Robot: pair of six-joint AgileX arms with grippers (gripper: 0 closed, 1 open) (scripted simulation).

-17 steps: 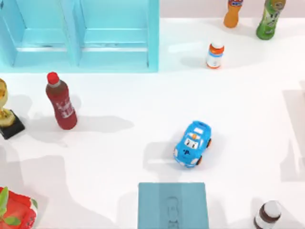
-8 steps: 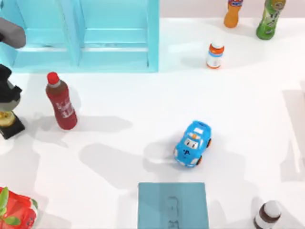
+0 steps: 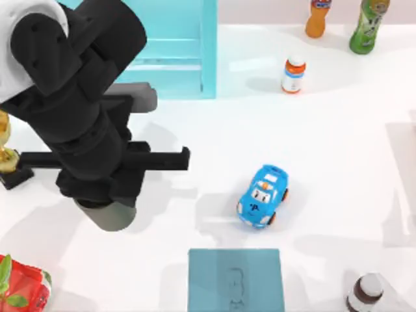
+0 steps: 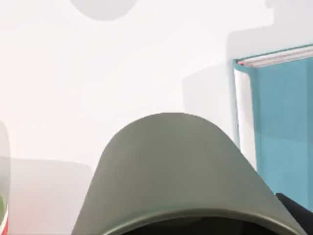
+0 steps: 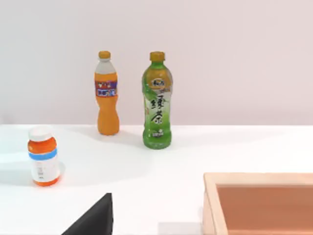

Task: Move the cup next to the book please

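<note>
The cup (image 3: 112,218) is dull grey-olive and hangs above the left half of the table. My left gripper (image 3: 99,195) is shut on it, with the big black arm above covering most of it. In the left wrist view the cup (image 4: 176,171) is very close, with the white table below it. The book (image 3: 236,279) is flat and teal-blue and lies at the table's front edge, to the right of the cup; its spine and cover (image 4: 283,127) also appear in the left wrist view. My right gripper (image 5: 93,220) is parked off to the right.
A blue toy car (image 3: 262,196) sits just behind the book. The light-blue shelf unit (image 3: 182,58) stands at the back left and a gold trophy (image 3: 5,156) at the left edge. Several bottles (image 3: 293,74) stand at the back right. A brown bottle (image 3: 365,294) and a wooden box (image 5: 259,203) are nearby.
My left arm has swung in from the left edge to over the left half of the table, carrying the cup. It now hides the red bottle.
</note>
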